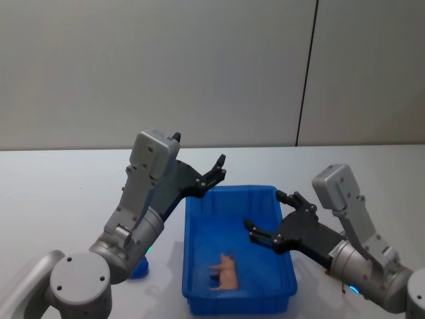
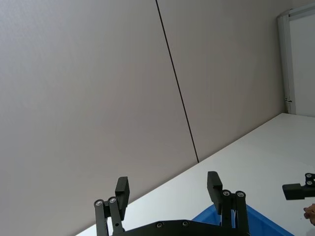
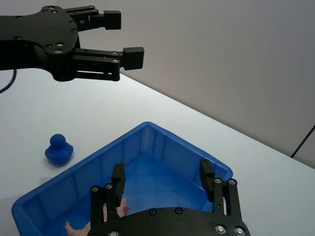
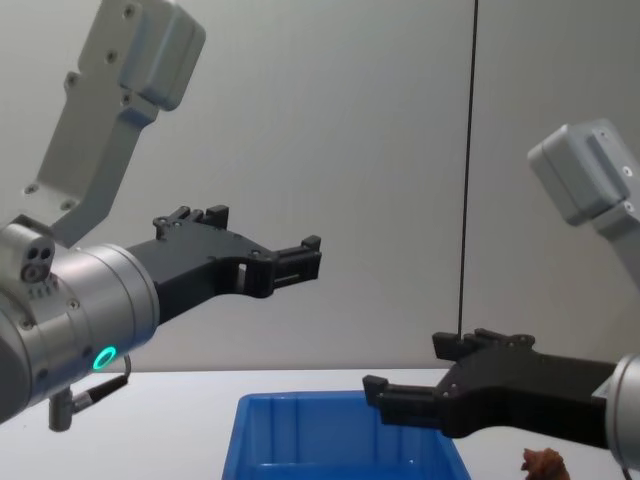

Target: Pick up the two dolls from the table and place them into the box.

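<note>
The pale pinkish doll (image 1: 224,271) lies inside the blue box (image 1: 239,302), on its floor toward the near end. The bright blue rounded doll (image 3: 59,151) stands upright on the white desk (image 1: 60,193), near the box's left wall but apart from it, and in the head view it is partly hidden by the left arm (image 1: 143,219). The left end effector (image 1: 214,174) hangs in the air above the box's far left corner, pointing forward, its fingers spread apart and empty. The right end effector (image 1: 267,212) is held over the box's right rim, angled inward above the interior, its fingers likewise parted with nothing between them. The pinkish doll lies lower and nearer the robot than its fingertips.
</note>
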